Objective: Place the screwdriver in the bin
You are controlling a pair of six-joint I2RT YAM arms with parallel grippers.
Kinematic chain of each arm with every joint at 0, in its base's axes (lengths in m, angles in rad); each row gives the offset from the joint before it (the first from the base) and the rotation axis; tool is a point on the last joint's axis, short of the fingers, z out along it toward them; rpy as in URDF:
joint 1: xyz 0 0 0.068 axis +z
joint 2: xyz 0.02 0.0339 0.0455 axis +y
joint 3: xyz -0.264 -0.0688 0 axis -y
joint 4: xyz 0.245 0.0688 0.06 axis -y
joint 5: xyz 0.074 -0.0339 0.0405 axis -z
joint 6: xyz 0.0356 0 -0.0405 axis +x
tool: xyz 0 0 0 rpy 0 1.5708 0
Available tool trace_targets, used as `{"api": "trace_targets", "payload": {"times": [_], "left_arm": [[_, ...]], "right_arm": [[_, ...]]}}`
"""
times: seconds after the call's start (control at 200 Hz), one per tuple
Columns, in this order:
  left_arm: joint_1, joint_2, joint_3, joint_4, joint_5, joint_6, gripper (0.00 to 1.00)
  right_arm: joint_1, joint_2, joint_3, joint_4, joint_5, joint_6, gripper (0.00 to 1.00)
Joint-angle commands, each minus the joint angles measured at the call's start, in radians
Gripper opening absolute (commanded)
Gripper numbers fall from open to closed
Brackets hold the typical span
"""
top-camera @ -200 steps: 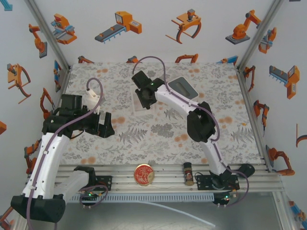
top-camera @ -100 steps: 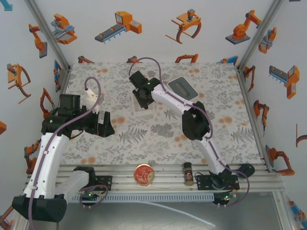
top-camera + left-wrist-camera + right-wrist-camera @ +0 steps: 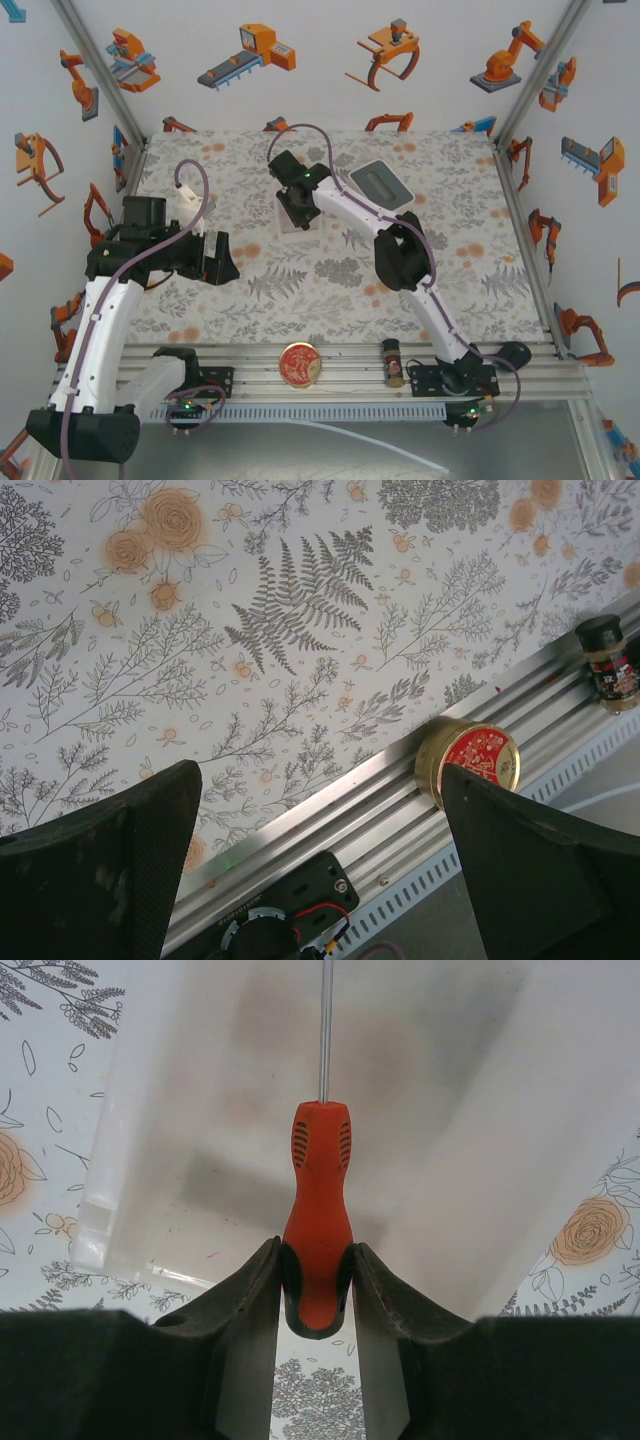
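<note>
The right gripper (image 3: 317, 1285) pinches the screwdriver (image 3: 318, 1180) handle, shaft reaching over the bin (image 3: 180, 1160).

The bin (image 3: 150, 1160) is bare inside under the screwdriver (image 3: 318, 1190), with low walls. The box (image 3: 383, 183) stands near its right, apart. Open table (image 3: 300, 280) lies between bin and left gripper (image 3: 222, 260); tin (image 3: 300, 364) and bottle (image 3: 393, 361) sit on the front rail (image 3: 350, 355), well clear.
</note>
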Motion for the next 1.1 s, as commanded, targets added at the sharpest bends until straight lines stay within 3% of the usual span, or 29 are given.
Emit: {"api": "trace_targets", "payload": {"times": [0.0, 0.596, 1.091], "left_arm": [[0.008, -0.005, -0.001, 0.004, 0.025, -0.010, 0.97], [0.017, -0.005, -0.005, 0.009, 0.033, -0.015, 0.97], [0.019, -0.016, -0.005, 0.007, 0.011, -0.012, 0.97]], "right_arm": [[-0.008, 0.022, 0.036, -0.021, 0.008, -0.023, 0.27], [-0.014, 0.042, 0.050, -0.032, 0.018, -0.023, 0.43], [-0.013, -0.051, 0.101, -0.057, 0.051, -0.010, 0.43]]}}
